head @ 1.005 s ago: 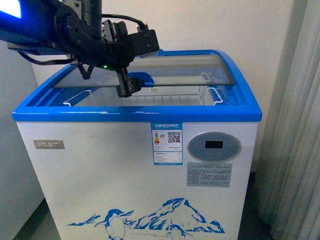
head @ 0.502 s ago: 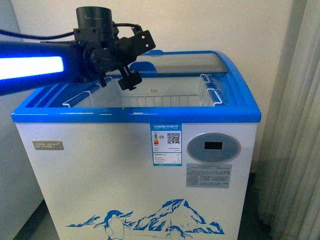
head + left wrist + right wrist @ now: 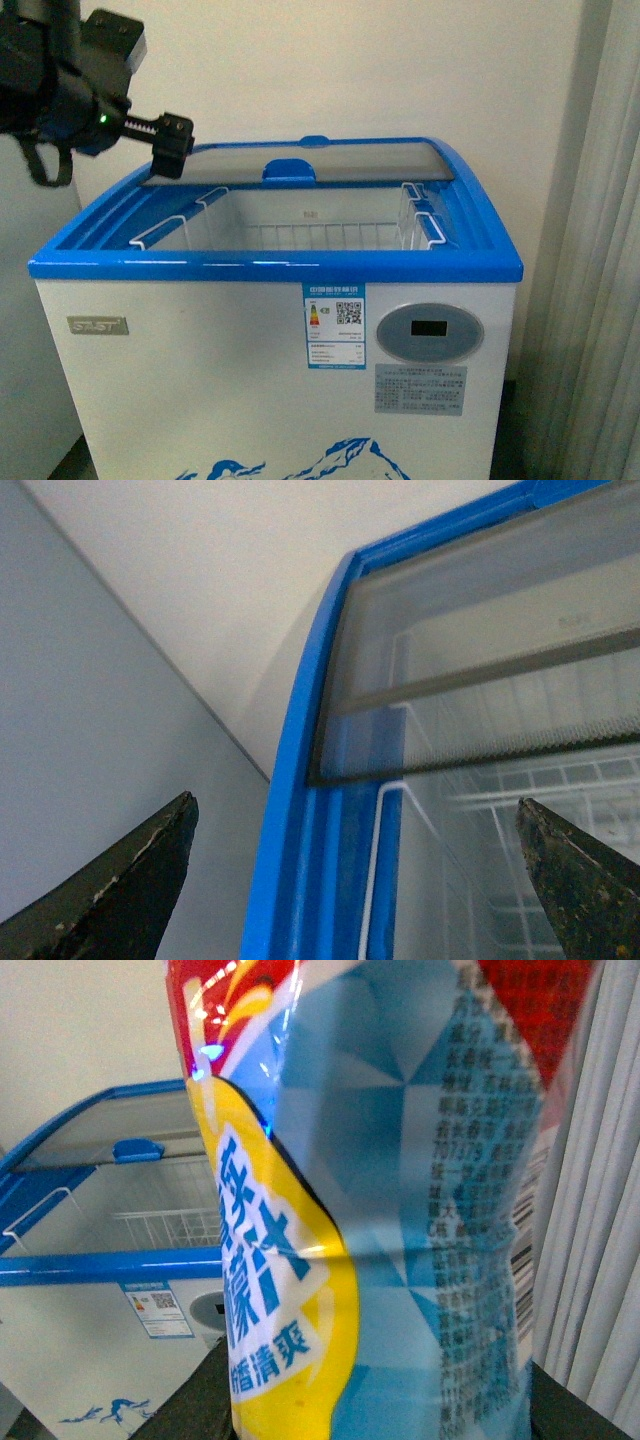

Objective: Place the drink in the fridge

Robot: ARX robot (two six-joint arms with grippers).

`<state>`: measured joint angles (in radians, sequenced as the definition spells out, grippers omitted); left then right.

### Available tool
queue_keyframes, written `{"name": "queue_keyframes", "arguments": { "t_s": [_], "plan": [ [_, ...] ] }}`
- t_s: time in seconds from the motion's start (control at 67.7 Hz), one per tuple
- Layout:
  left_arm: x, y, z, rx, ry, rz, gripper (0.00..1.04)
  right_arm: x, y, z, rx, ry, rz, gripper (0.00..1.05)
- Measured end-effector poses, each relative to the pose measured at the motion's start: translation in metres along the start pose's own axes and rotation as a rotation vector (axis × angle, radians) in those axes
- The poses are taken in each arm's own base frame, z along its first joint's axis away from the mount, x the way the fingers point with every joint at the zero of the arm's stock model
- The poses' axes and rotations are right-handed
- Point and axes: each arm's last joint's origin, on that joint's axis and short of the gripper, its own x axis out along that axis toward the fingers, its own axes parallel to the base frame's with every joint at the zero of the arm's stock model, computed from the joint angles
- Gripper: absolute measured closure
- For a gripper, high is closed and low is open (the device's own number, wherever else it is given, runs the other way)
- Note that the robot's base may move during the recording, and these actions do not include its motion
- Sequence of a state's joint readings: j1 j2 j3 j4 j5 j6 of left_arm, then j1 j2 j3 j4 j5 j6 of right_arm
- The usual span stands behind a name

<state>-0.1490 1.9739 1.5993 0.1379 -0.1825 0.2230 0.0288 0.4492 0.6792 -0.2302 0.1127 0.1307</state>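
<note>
The right pincer [image 3: 380, 1405] pinches the drink [image 3: 400, 1210], its dark fingers [image 3: 190, 1410] flanking the bottle's blue, yellow and red label. The drink is outside the fridge [image 3: 270, 266], which shows beyond it in the right wrist view. The curved glass lid [image 3: 330, 162] sits at the rear, leaving the white wire basket [image 3: 300, 235] uncovered. The left pincer [image 3: 168, 148] hovers above the fridge's left rear rim, its 2 fingers spread wide.
</note>
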Motion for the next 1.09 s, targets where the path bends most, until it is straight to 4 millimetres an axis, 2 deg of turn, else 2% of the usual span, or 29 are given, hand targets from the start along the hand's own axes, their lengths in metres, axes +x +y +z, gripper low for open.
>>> {"name": "queue_keyframes", "arguments": {
  "t_s": [0.074,0.118,0.163,0.251,0.384,0.399,0.443,0.488,0.576,0.65,0.694,0.813,0.886,0.96,1.093],
  "plan": [
    [-0.026,-0.001,-0.015,-0.071,0.065,-0.067,0.08,0.0,0.0,0.0,0.0,0.0,-0.002,0.65],
    [-0.054,-0.001,-0.023,-0.134,0.088,-0.117,0.08,0.0,0.0,0.0,0.0,-0.001,-0.005,0.65],
    [-0.093,0.0,-0.026,-0.193,0.075,-0.18,0.08,0.0,0.0,0.0,0.0,-0.001,-0.01,0.65],
    [-0.143,0.006,-0.028,-0.261,0.04,-0.215,0.08,0.0,0.0,0.0,0.0,-0.001,-0.005,0.65],
    [-0.205,0.018,-0.048,-0.277,-0.208,-0.048,0.26,0.0,0.0,0.0,0.0,0.0,-0.003,0.65],
    [-0.217,0.02,-0.056,-0.28,-0.232,-0.035,0.3,0.0,0.0,0.0,0.0,0.0,-0.004,0.65],
    [-0.233,0.023,-0.071,-0.279,-0.238,-0.025,0.35,0.0,0.0,0.0,0.0,0.0,-0.004,0.65],
    [-0.254,0.025,-0.095,-0.275,-0.221,-0.022,0.42,0.001,0.0,-0.001,-0.004,0.01,-0.002,0.65],
    [-0.286,0.03,-0.146,-0.264,-0.155,-0.049,0.56,0.005,-0.002,0.007,-0.132,0.274,0.093,0.65],
    [-0.301,0.031,-0.172,-0.271,-0.167,-0.016,0.68,0.019,0.0,0.01,-0.273,0.421,0.193,0.65],
    [-0.305,0.031,-0.174,-0.272,-0.19,-0.01,0.74,0.03,0.003,0.011,-0.346,0.443,0.24,0.65],
    [-0.311,0.032,-0.175,-0.272,-0.24,-0.01,0.91,0.075,0.015,0.018,-0.61,0.464,0.34,0.65],
    [-0.312,0.03,-0.181,-0.274,-0.241,-0.012,1.03,0.112,0.027,0.021,-0.78,0.464,0.381,0.65],
    [-0.312,0.029,-0.186,-0.269,-0.235,-0.013,1.02,0.152,0.039,0.015,-0.975,0.496,0.41,0.65],
    [-0.313,0.028,-0.191,-0.269,-0.239,-0.012,1.02,0.209,0.063,0.005,-1.243,0.519,0.459,0.65]
  ]
}}
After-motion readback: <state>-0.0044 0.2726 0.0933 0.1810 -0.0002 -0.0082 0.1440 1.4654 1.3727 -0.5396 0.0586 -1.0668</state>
